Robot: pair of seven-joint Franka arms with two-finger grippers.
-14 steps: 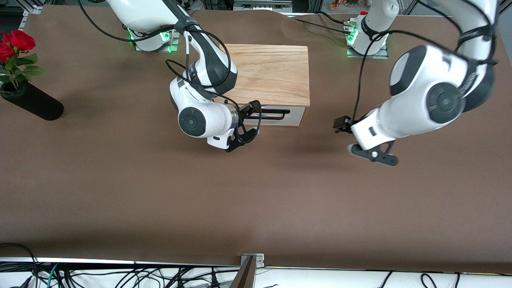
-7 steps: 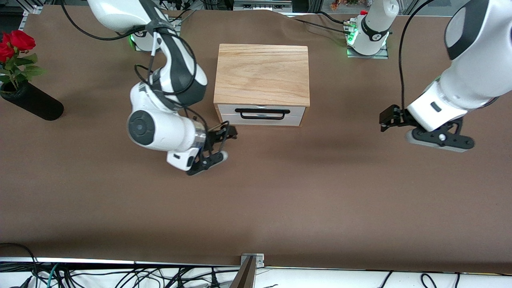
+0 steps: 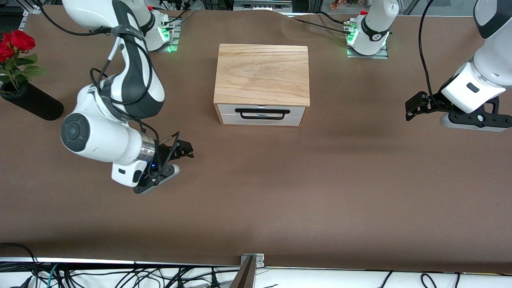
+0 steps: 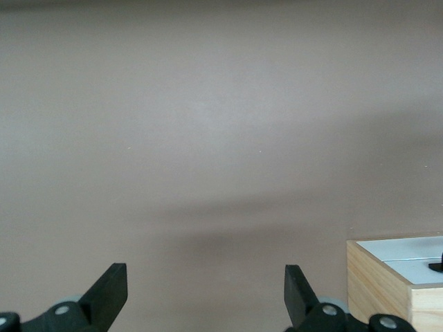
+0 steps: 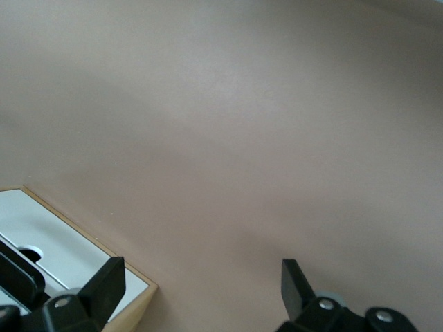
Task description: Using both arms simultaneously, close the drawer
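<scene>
Drawer (image 3: 261, 115) front sits flush in the oak box (image 3: 263, 74) at mid-table, its white panel and black wire handle (image 3: 262, 113) facing the front camera, so you can judge the closing as done or all but done.

Start at the right arm's end of the table: a black vase of red roses (image 3: 25, 90) lies there, well apart from the box. Next, your right gripper (image 3: 176, 158) hangs over bare brown table (image 3: 280, 192), its fingers spread apart and holding nothing; the right wrist view catches a corner of the white panel (image 5: 62, 252) past one finger (image 5: 104, 283).

The drawer's long axis runs across the table, from one arm's end toward the other.

Your left gripper (image 3: 418, 105) hovers over the table toward the left arm's end, fingers likewise spread and empty; the left wrist view shows the box's corner (image 4: 394, 273).

Both grippers stand well clear of the handle, the right one seemingly somewhat closer. Any further push would have to travel from the panel toward the robots' bases.
</scene>
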